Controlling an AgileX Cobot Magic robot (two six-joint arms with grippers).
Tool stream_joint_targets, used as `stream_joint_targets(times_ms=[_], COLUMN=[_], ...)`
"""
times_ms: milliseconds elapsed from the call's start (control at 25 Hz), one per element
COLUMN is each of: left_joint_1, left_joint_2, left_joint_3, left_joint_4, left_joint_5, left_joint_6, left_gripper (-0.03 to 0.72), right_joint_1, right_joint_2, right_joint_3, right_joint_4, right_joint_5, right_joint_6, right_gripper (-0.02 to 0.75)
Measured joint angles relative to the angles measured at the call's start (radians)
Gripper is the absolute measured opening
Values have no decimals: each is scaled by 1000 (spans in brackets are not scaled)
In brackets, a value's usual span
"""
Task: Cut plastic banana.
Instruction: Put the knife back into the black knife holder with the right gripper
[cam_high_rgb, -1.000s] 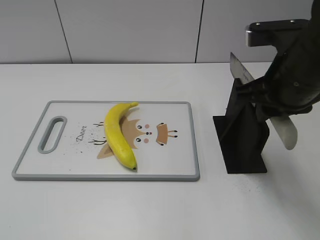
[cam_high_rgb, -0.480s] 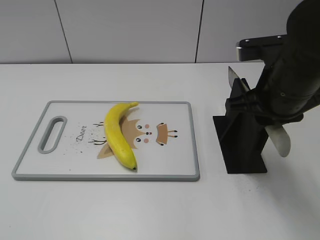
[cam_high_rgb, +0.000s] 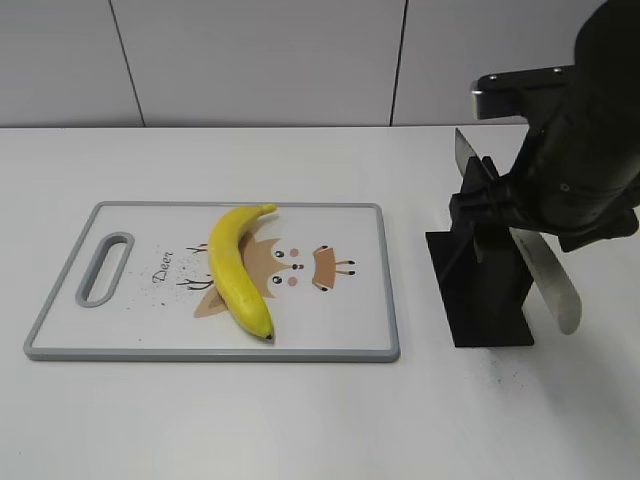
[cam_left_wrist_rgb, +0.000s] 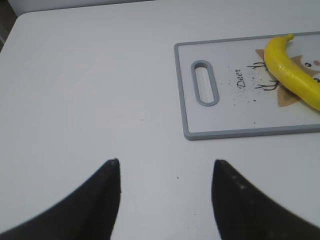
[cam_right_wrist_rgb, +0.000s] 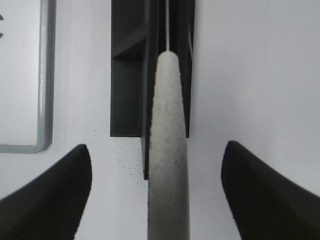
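Note:
The plastic banana (cam_high_rgb: 237, 268) lies whole on the white cutting board (cam_high_rgb: 345, 330), its dark tip toward the front edge; it also shows in the left wrist view (cam_left_wrist_rgb: 292, 75). A knife with a grey handle (cam_high_rgb: 552, 282) rests slanted in a black holder (cam_high_rgb: 485, 295). My right gripper (cam_right_wrist_rgb: 156, 147) is open, with its fingers on either side of the knife handle (cam_right_wrist_rgb: 167, 165) and apart from it. In the exterior view the right arm (cam_high_rgb: 585, 160) hides its fingers. My left gripper (cam_left_wrist_rgb: 166, 162) is open and empty over bare table left of the board (cam_left_wrist_rgb: 220, 132).
The board has a grey rim, a handle slot (cam_high_rgb: 104, 268) at its left end and a deer drawing. The holder stands right of the board. A white wall runs behind the table.
My right arm has hardly moved, but its gripper has opened. The knife's blade tip now sits lower and more of the grey handle shows. The banana and board have not moved.

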Motion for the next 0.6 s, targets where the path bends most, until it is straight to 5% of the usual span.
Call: stream_joint_targets(times_ms=[200,440,600], left_joint_1=[0,0,0], left_joint_2=[0,0,0], left_joint_3=[0,0,0], left_joint_4=[0,0,0], left_joint_5=[0,0,0], left_joint_6=[0,0,0], left_gripper=[554,582,586], right_joint_1=[0,0,0], right_joint_2=[-69,-247,-405], right_joint_3=[0,25,103], right_joint_4=[39,240,247], right_joint_5=[2,9,3], right_joint_6=[-77,-368,-430], right_gripper=[631,631,630])
